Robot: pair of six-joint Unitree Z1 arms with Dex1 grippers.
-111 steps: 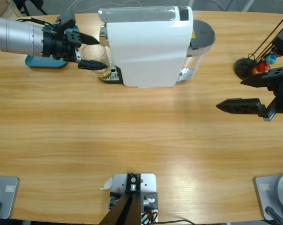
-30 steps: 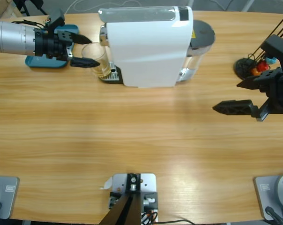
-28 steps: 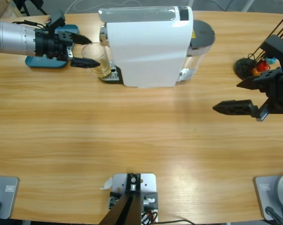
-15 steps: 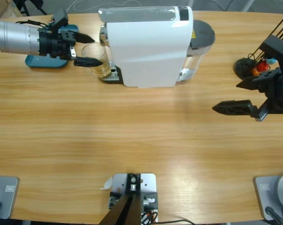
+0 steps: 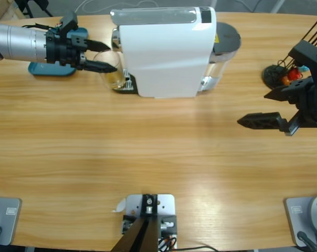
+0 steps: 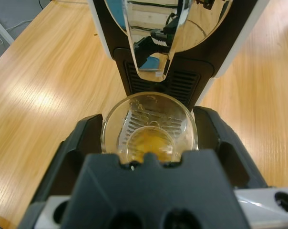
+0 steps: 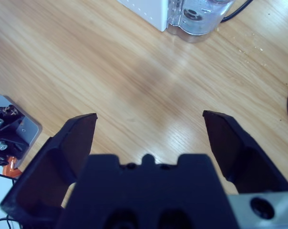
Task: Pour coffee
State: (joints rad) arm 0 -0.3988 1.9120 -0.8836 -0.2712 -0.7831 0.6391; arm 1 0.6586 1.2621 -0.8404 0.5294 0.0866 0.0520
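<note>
A clear glass stands at the drip tray under the spout of the white coffee machine. A shallow pool of amber coffee lies in the bottom of the glass. My left gripper reaches in from the upper left. In the left wrist view its two black jaws press against both sides of the glass, so the left gripper is shut on it. My right gripper hovers wide open over bare wood at the right, far from the machine. Nothing sits between the right gripper's jaws.
A blue flat holder lies under the left arm at the back left. The machine's clear water tank sticks out behind it. A black capsule stand with coloured capsules stands at the back right, near the right arm.
The left gripper drew back to the left, then moved right again around the glass, and its jaws closed in on it. The right gripper shifted only slightly.
</note>
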